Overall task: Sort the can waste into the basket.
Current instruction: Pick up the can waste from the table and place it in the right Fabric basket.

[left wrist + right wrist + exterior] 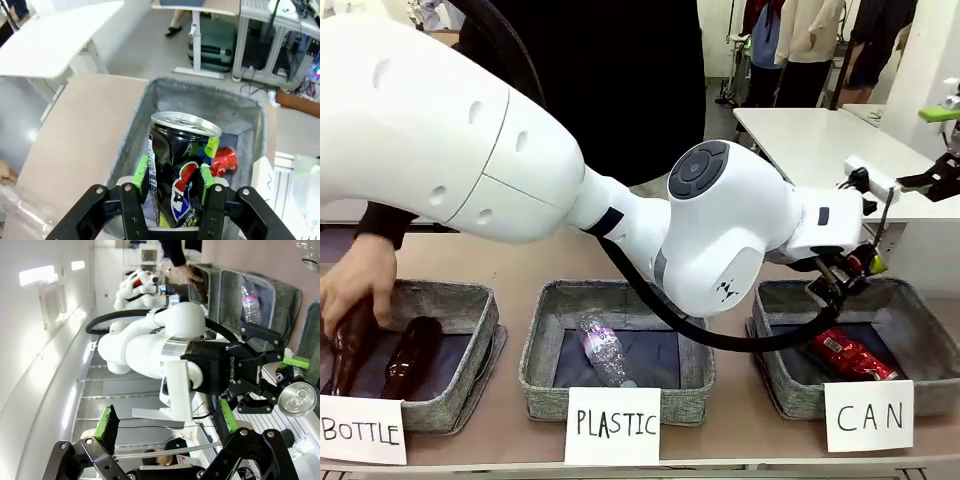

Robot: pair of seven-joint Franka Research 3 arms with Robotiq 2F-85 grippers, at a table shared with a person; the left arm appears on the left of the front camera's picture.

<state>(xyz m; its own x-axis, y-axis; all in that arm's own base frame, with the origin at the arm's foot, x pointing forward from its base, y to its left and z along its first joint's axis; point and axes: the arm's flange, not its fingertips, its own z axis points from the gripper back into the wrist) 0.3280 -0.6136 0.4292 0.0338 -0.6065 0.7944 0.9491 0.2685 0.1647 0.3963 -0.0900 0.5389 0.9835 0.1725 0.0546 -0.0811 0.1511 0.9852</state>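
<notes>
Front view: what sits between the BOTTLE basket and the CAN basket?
The PLASTIC basket, with one clear plastic bottle lying in it. The left arm crosses above its far side. The front view shows this.

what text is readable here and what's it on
"BOTTLE": white paper sign on left grey woven basket.
"PLASTIC": white paper sign on middle grey basket.
"CAN": white paper sign on right grey basket.
"ROBOTIQ": left arm's black end effector.
Too blurred: lettering on red metal can, print on black metal can.
</notes>
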